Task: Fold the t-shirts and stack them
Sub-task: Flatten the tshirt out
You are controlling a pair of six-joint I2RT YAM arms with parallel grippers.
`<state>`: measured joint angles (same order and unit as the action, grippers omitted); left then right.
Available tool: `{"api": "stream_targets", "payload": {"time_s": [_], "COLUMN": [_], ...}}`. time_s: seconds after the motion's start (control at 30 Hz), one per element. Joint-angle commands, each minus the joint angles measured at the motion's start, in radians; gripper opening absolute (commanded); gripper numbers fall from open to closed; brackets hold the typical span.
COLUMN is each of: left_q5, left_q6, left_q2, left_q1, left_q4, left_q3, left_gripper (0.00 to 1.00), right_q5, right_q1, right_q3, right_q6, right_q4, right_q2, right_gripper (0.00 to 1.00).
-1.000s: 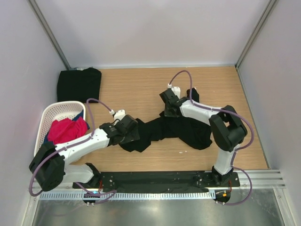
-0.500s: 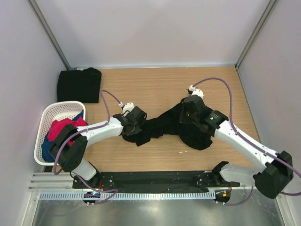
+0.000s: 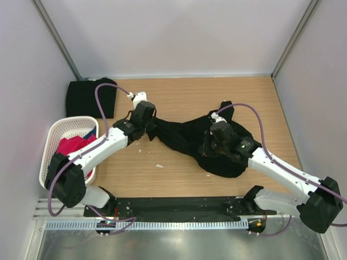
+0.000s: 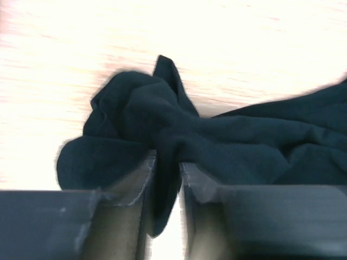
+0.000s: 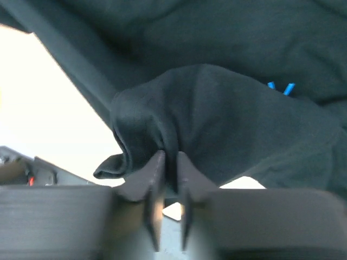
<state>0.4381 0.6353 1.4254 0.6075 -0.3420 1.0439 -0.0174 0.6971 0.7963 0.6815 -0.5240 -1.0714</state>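
Note:
A crumpled black t-shirt point(image 3: 187, 142) lies stretched across the middle of the wooden table between both arms. My left gripper point(image 3: 147, 125) is shut on its left end; in the left wrist view a bunched fold of black cloth point(image 4: 162, 135) is pinched between the jaws at my left gripper point(image 4: 168, 168). My right gripper point(image 3: 209, 147) is shut on the shirt's right part; the right wrist view shows a ridge of dark cloth point(image 5: 217, 119) clamped at my right gripper point(image 5: 169, 162). A folded black t-shirt point(image 3: 89, 97) lies at the far left corner.
A white mesh basket point(image 3: 60, 130) with red-pink point(image 3: 73, 147) and blue garments stands at the left edge. Grey walls close in the table on three sides. A small white scrap point(image 3: 159, 166) lies on the bare wood in front of the shirt.
My left gripper closed on the shirt's left end and carried it up and back. My right arm moved up and toward the near side, dragging the shirt's right part nearer.

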Motion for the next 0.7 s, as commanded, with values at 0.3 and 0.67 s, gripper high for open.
{"api": "stream_targets", "payload": {"time_s": [0.3,0.67], "left_q5": [-0.091,-0.098], "left_q6": [0.260,0.572], "left_q2": [-0.357,-0.339], "left_q1": [-0.002,0.419], "left_q4": [-0.262,0.103], "left_q3": [-0.200,-0.444], "left_gripper": [0.84,0.69], "right_q5": [0.023,-0.374], "right_q1": [0.150,0.105], "right_q3": [0.010,0.170], "right_q6": [0.122,0.145], "right_q4": [-0.084,-0.248], "right_q2": [-0.024,-0.042], "right_gripper": [0.77,0.77]}}
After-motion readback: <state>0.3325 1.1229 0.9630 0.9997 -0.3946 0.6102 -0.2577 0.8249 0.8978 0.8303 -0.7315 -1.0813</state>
